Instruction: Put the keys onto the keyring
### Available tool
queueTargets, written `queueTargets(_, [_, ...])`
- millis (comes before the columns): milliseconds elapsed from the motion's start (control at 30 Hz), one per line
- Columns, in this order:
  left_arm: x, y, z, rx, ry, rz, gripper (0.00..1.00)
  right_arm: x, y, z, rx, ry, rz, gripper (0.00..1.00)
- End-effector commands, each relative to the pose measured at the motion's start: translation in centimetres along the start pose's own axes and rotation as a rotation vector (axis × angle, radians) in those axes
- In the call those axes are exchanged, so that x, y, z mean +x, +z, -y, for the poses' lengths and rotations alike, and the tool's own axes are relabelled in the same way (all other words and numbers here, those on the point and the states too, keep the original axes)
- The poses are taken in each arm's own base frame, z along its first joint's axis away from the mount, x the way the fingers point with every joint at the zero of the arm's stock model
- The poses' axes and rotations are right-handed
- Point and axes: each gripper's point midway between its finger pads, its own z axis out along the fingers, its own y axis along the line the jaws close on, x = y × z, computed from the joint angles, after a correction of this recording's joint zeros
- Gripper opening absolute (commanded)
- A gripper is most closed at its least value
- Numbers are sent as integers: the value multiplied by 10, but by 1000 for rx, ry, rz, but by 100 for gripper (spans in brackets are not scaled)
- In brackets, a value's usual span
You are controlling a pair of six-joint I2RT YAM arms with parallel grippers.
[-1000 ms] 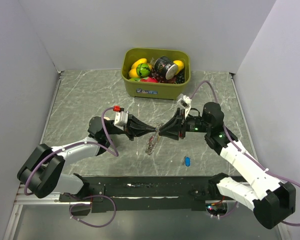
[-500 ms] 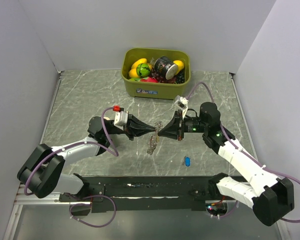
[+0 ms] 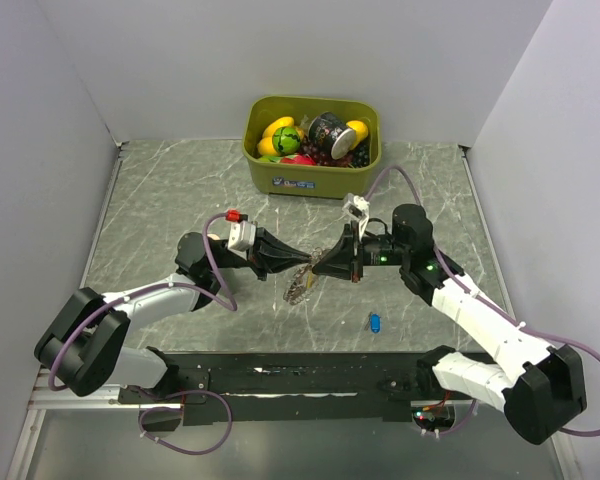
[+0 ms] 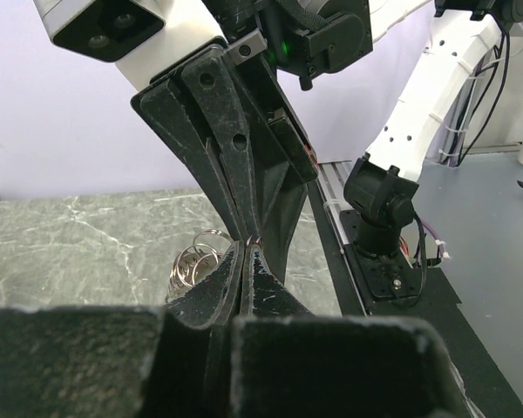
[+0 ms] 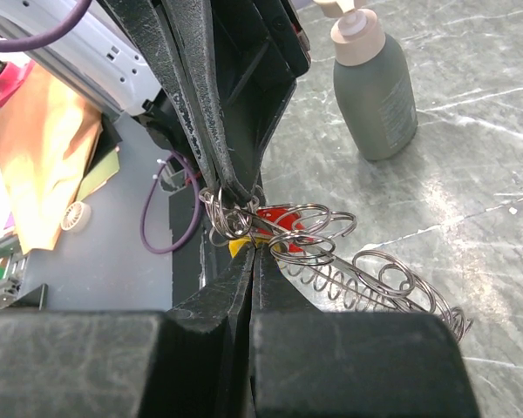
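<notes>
The keyring [image 3: 298, 286], a silvery chain of wire loops, hangs over the middle of the table between both grippers. My left gripper [image 3: 302, 262] and right gripper [image 3: 317, 265] meet tip to tip at its upper end, both shut. In the right wrist view my right gripper [image 5: 254, 251] pinches the loops of the keyring [image 5: 366, 279], with a red key tag [image 5: 279, 218] and a yellow key tag [image 5: 238, 248] right behind the tips. The left wrist view shows my left gripper [image 4: 247, 248] shut beside the loops [image 4: 193, 259]. A blue key [image 3: 375, 321] lies on the table to the right.
An olive-green bin [image 3: 310, 178] full of toys stands at the back of the table. A grey pump bottle [image 5: 375, 87] stands on the marble surface in the right wrist view. The black base rail [image 3: 300, 375] runs along the near edge.
My right gripper has closed beside the left gripper's tips. The hanging keyring has twisted slightly. The left arm has stayed put.
</notes>
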Motion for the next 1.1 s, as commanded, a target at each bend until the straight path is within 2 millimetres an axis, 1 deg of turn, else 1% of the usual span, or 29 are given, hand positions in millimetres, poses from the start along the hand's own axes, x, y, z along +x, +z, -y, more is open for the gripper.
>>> queueTargets(0, [-64,5,7,40,250,178,1,16,3,8,35,6,-50,0])
queueTargets(67, [-63,5,8,42,249,170,1,12,1,6,50,-10,-46,2])
queueTargets(100, [-60,5,8,47,248,161,1,9,-1,8,75,-24,-42,7])
queueTargets(133, [-60,4,8,45,248,158,1,7,-5,5,88,-35,-34,15])
queueTargets(167, [-59,3,8,41,252,153,1,1,-7,3,99,-52,-21,28])
queueTargets(200, [-56,3,8,41,243,145,1,-3,-9,2,111,-68,-12,37])
queueTargets(300, [-53,2,9,39,237,137,1,-20,-17,-4,152,-115,34,54])
queueTargets(333, [-53,2,9,37,237,136,1,-27,-21,-4,183,-129,57,56])
queueTargets(367, [-52,1,10,38,234,136,1,-30,-22,-3,196,-132,65,60])
queueTargets(533, [-47,0,10,43,227,122,1,-43,-27,4,272,-122,95,61])
queueTargets(633, [-46,0,11,49,229,118,1,-56,-28,8,305,-107,122,61])
queueTargets(733, [-46,0,12,51,227,113,1,-67,-26,14,334,-81,141,57])
queueTargets(767, [-45,0,11,48,225,111,1,-69,-25,15,337,-70,141,52])
queueTargets(800, [-44,0,10,44,224,109,1,-68,-24,17,346,-57,128,50])
queueTargets(833, [-44,0,10,44,229,109,1,-73,-22,19,352,-56,127,49])
queueTargets(933, [-44,0,10,45,226,108,1,-73,-19,24,362,-44,110,49])
queueTargets(1067, [-43,0,10,44,225,105,1,-71,-13,22,349,-41,85,54])
